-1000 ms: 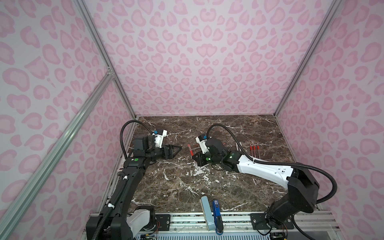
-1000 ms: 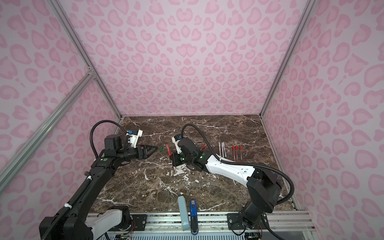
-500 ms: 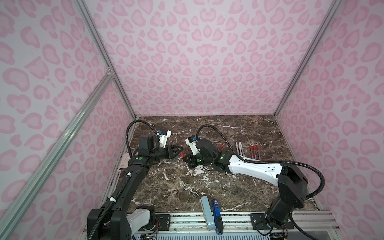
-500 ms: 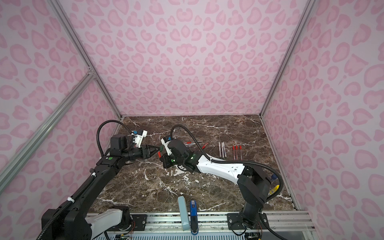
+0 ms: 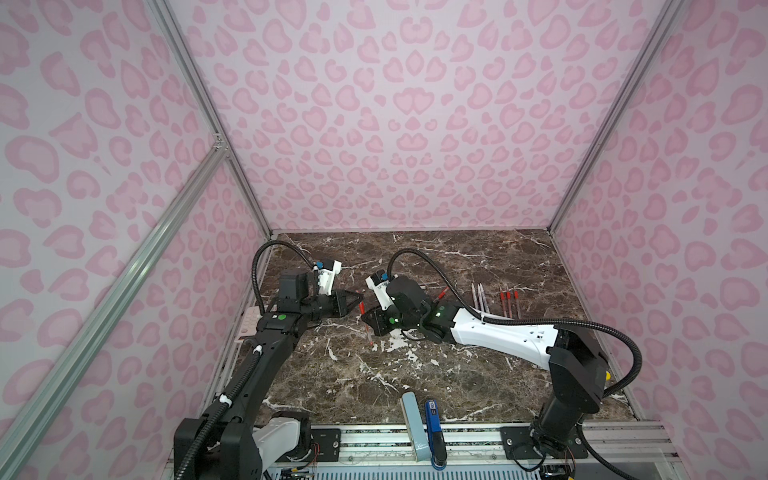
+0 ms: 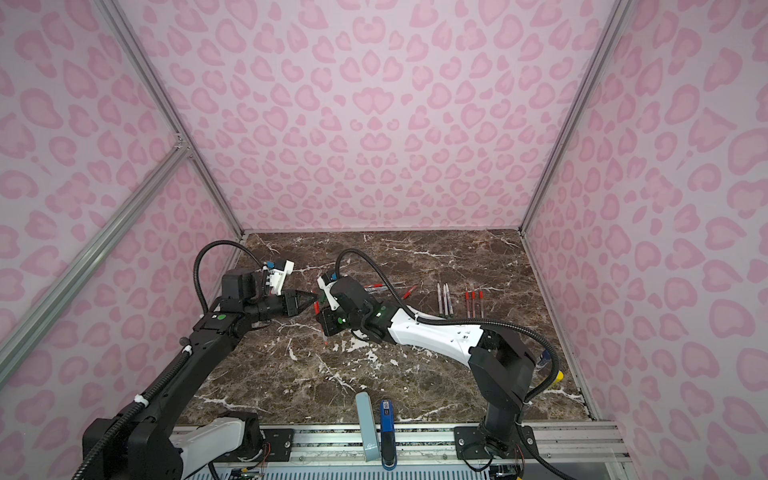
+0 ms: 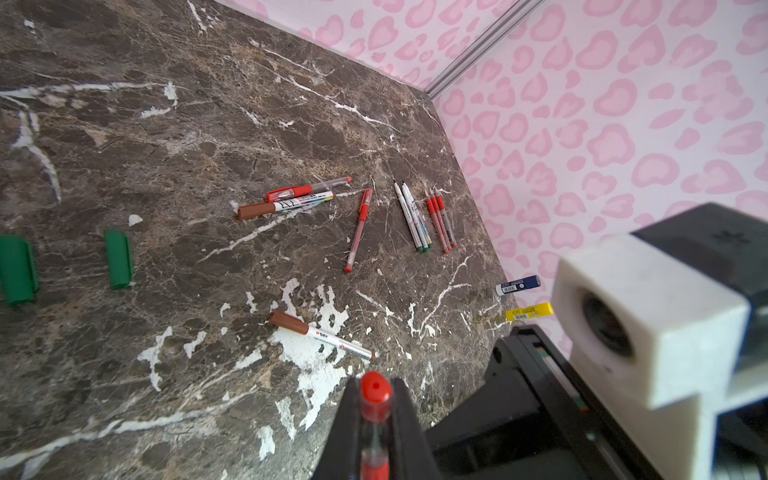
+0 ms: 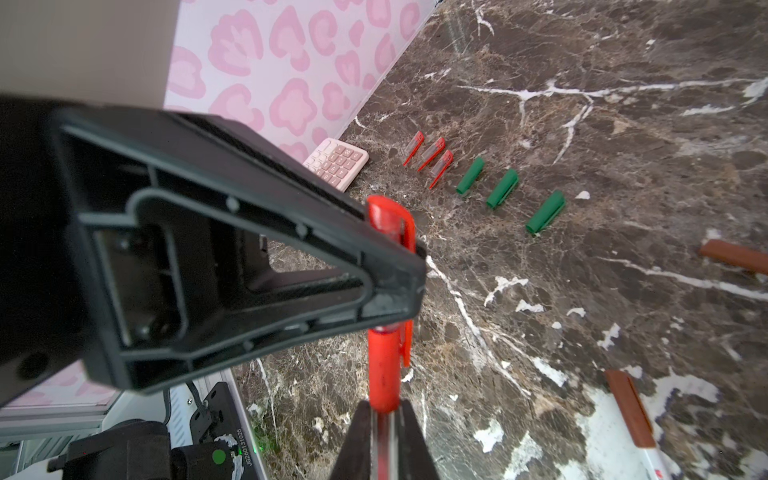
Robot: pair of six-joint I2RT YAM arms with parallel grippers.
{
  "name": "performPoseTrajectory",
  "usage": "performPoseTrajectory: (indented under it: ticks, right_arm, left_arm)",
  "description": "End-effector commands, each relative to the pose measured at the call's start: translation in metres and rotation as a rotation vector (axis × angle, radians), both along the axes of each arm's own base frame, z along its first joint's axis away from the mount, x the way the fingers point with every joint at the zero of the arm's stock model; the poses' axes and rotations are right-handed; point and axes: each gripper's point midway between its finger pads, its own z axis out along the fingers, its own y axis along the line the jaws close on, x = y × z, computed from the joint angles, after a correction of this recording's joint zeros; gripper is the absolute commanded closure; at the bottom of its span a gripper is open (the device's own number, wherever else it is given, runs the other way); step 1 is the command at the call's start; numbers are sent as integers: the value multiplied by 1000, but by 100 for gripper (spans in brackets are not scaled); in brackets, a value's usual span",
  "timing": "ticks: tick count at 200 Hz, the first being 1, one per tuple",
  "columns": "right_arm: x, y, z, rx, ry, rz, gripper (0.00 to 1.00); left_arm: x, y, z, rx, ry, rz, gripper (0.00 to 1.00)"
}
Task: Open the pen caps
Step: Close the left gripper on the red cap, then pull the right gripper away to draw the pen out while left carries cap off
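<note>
Above the bench toward nine o'clock, my left fingers are clamped on the red cap while my right fingers pinch the pen by its barrel. A clean uncapping, I judge, needs a straight pull along the pen, no twisting.

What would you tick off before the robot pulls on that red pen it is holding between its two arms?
1. Grip on the cap: left fingers are clamped on the red cap: ok.
2. Grip on the body: right fingers sit either side of the red pen, on its clear barrel: ok. How tightly they hold it: cannot tell.
3. Cap on the pen, not yet pulled off: ok.
4. Pen's lower end off the table: cannot tell.
5. Place for the cap: three red caps and three green caps lie in a row near the pink calculator: ok.
</note>
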Motion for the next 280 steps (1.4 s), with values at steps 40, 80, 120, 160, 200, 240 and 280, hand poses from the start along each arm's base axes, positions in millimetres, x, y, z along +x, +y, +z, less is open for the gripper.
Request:
performPoseTrajectory:
  ticks: [40, 80, 120, 160, 200, 240, 280]
  right_arm:
    - [-1, 8, -16, -37, 15, 39, 100]
    - [-11, -8, -41, -83, 40, 42, 100]
    - [-28, -35, -71, -130, 64, 17, 100]
    - [-27, -53, -60, -125, 38, -17, 100]
    - [-8, -92, -33, -112, 5, -122, 100]
    - [5, -156, -20, -133, 21, -252, 100]
    - [8, -218, -22, -215, 49, -346, 100]
  left_arm:
    - [4, 2, 12, -5, -58, 10, 96]
    - [12, 18, 20, 25, -82, 73, 96]
    - [32, 56, 51, 66, -131, 214, 97]
    - [53, 105, 49, 227, -129, 375, 96]
    - [71, 152, 7, 560, -40, 448, 97]
    - [88, 203, -41, 823, 127, 500, 96]
    - [104, 226, -78, 939, 266, 471, 96]
